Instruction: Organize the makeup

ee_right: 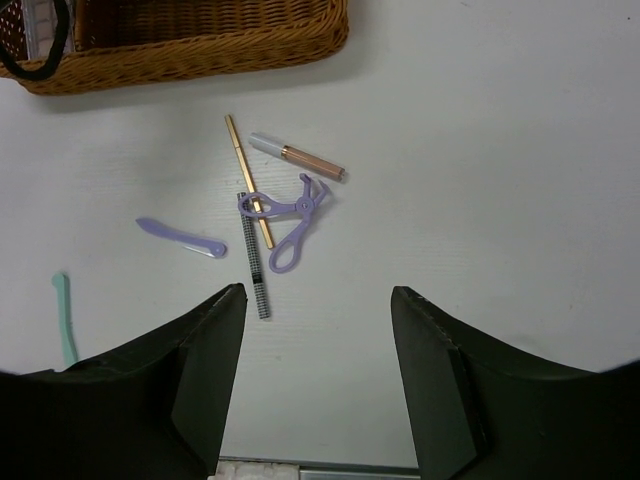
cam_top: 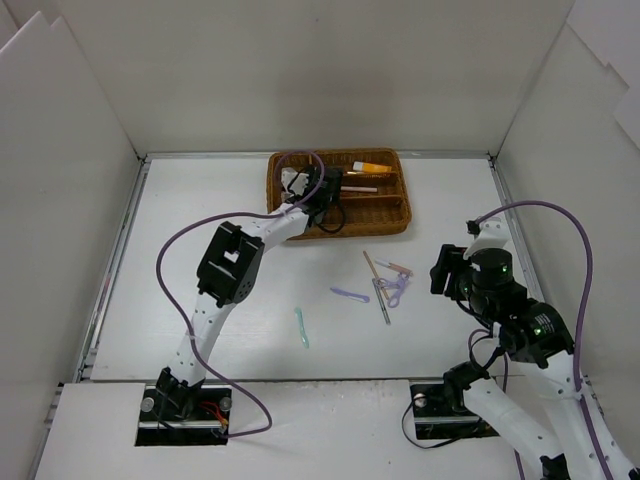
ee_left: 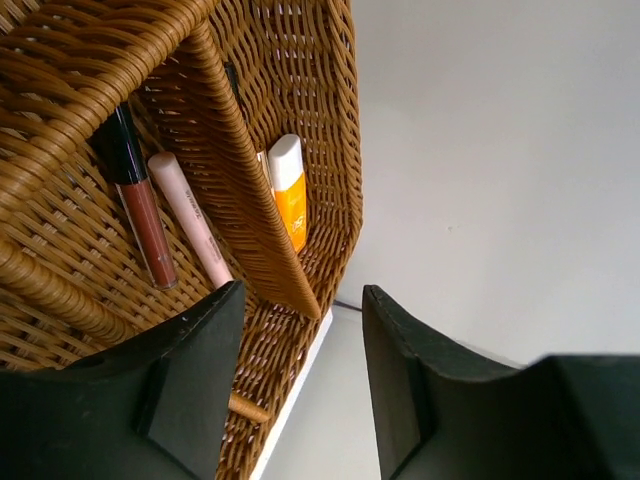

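The brown wicker tray [cam_top: 392, 215] stands at the back middle. My left gripper [cam_top: 325, 200] hangs over its middle, open and empty [ee_left: 300, 385]. In the left wrist view an orange tube [ee_left: 290, 195], a dark lip gloss [ee_left: 140, 200] and a pale pink tube [ee_left: 192, 222] lie in tray compartments. My right gripper [cam_top: 440, 275] is open and empty [ee_right: 318, 330], near several loose pieces on the table: a lilac curler [ee_right: 285, 215], a gold pencil [ee_right: 240, 155], a rose-gold tube [ee_right: 297, 156], a checkered pencil [ee_right: 256, 265], a lilac spatula [ee_right: 181, 236] and a mint tool [ee_right: 64, 315].
White walls close in the table at the back and both sides. A purple cable loops over the left arm, and a black cable loop [ee_right: 30, 60] lies at the tray's edge. The mint tool [cam_top: 301, 327] lies alone, nearer the left arm's side.
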{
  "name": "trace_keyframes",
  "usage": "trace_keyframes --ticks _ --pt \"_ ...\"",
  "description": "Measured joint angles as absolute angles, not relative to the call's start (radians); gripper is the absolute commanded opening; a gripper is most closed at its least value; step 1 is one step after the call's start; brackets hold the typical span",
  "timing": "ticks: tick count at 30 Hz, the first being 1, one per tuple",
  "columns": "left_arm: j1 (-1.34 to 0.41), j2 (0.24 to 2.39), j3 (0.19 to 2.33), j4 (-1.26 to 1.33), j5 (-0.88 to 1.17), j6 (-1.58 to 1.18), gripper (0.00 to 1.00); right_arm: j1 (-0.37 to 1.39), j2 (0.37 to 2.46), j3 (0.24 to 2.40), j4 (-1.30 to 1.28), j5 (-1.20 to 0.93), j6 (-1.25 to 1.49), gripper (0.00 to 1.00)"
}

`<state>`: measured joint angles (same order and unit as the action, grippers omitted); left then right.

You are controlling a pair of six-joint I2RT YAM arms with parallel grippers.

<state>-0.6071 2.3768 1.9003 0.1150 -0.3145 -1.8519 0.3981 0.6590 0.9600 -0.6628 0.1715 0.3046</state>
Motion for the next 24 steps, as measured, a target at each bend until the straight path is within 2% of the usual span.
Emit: trace_keyframes --ticks 5,10,13,16,19,24 --pt "-0.607 2.314 1.818 0.139 -0.285 -1.713 0.48 0.396 0.700 0.958 -0.662 0.155 0.278 0.52" --pt "-0.607 2.068 1.627 0.091 -0.232 -1.455 0.54 0.393 0.838 0.958 -0.659 0.132 0.260 0.53" --pt "-0.607 1.870 1.556 0.018 -0.208 -1.278 0.63 0.393 0.930 0.957 -0.639 0.107 0.246 0.53" --pt "-0.607 1.678 1.520 -0.080 -0.209 -1.092 0.80 0.393 0.990 0.950 -0.599 0.070 0.234 0.52" --pt "-0.604 1.493 1.447 -0.183 -0.215 -0.925 0.92 0.410 1.045 0.949 -0.566 0.053 0.230 0.48" --pt "-0.519 1.271 1.269 -0.356 -0.178 -0.715 0.94 0.475 1.184 0.949 -0.522 0.032 0.227 0.36"
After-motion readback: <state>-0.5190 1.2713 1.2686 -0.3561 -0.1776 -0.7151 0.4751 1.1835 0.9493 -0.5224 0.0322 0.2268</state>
